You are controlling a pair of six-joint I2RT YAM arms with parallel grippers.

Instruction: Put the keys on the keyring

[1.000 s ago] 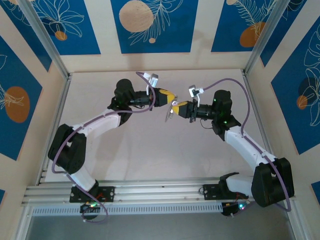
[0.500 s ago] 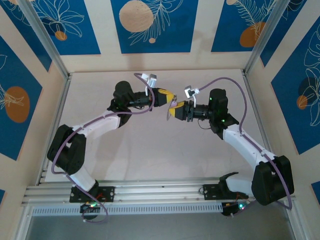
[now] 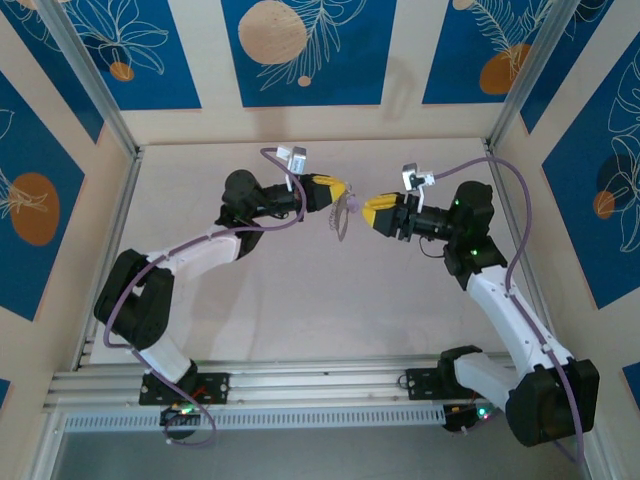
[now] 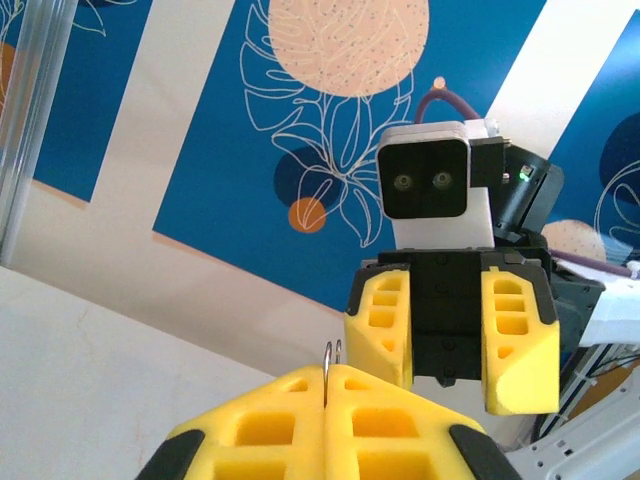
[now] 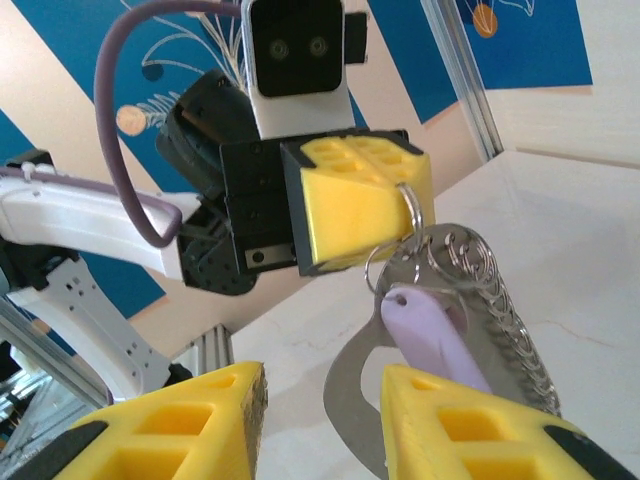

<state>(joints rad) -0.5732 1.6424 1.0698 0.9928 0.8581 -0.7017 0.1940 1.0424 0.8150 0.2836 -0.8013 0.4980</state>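
Reaching toward each other above the beige table (image 3: 300,300), the two arms nearly meet. The left gripper (image 3: 345,193) is clenched on the wire of the keyring (image 3: 342,220), which dangles below its yellow fingertips. The right gripper (image 3: 366,208) faces it with jaws parted, empty, just beside the ring without touching. The lilac-headed key (image 5: 430,325) hangs against the ring beside its row of small silver wire loops.

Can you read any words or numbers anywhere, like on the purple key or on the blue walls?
None: no word, number, brand or sign can be read in any view.
purple key: its head looks plain, with no writing.
wall panels: they have leaf and circle drawings, no letters.
silver wire loops: any stamped marks are too small to tell.
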